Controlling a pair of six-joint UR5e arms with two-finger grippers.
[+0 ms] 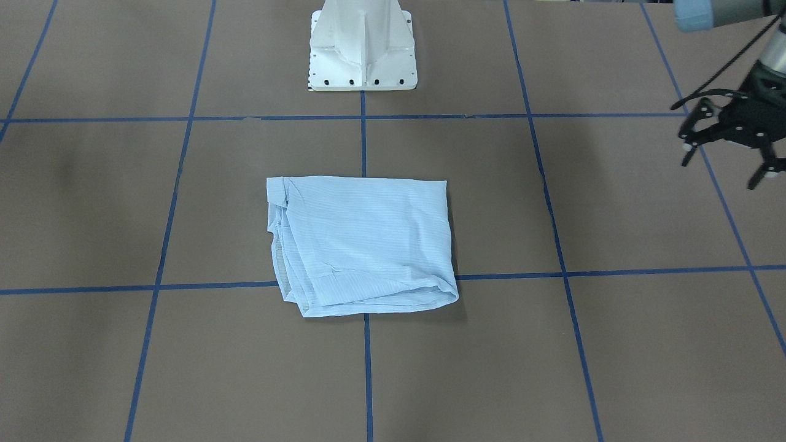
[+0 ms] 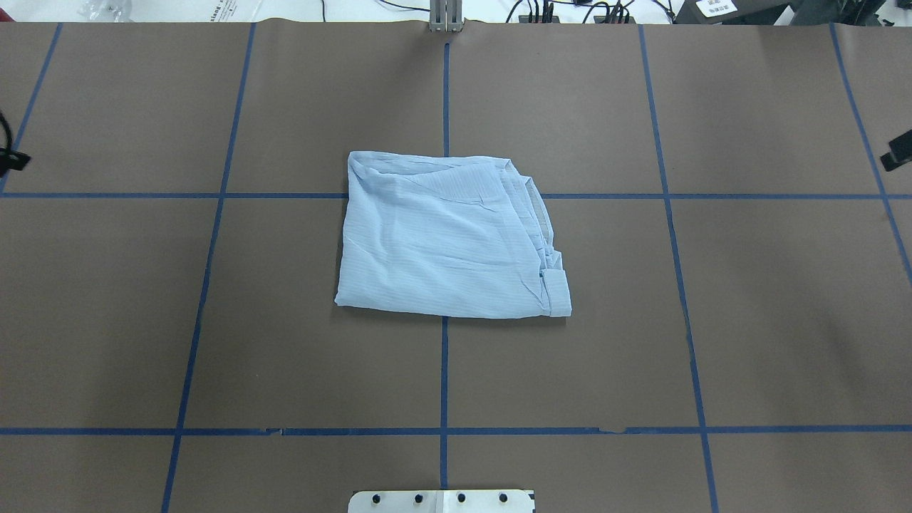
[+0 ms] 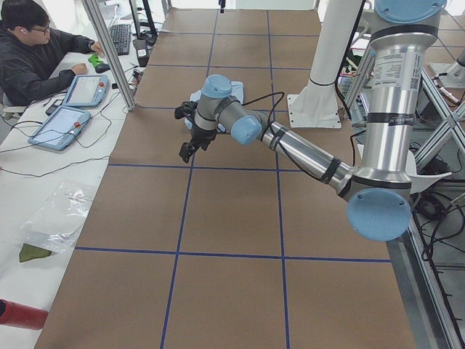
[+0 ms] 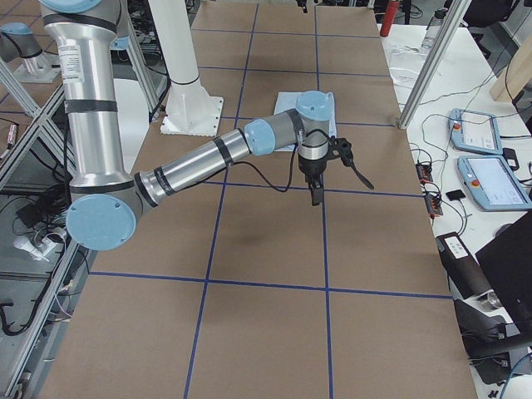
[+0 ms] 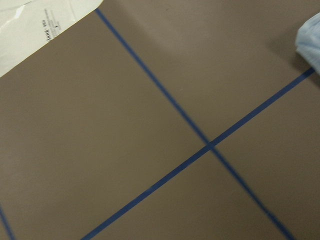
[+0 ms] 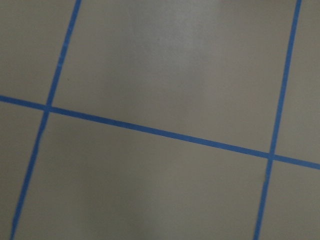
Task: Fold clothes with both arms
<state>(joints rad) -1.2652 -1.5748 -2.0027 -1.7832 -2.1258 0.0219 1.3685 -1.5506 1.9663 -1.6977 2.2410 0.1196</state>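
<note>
The light blue shirt (image 2: 442, 242) lies folded in a rough rectangle at the centre of the brown table (image 2: 748, 320), across its blue tape lines (image 2: 206, 285). Seen from overhead, the left gripper (image 1: 719, 173) hangs at the shirt's 9 o'clock, fingers spread wide. The right gripper (image 4: 343, 195) is at 3 o'clock, and it is wide open.

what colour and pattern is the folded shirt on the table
The shirt is light blue with fine stripes, clearest in the overhead exterior view.
</note>
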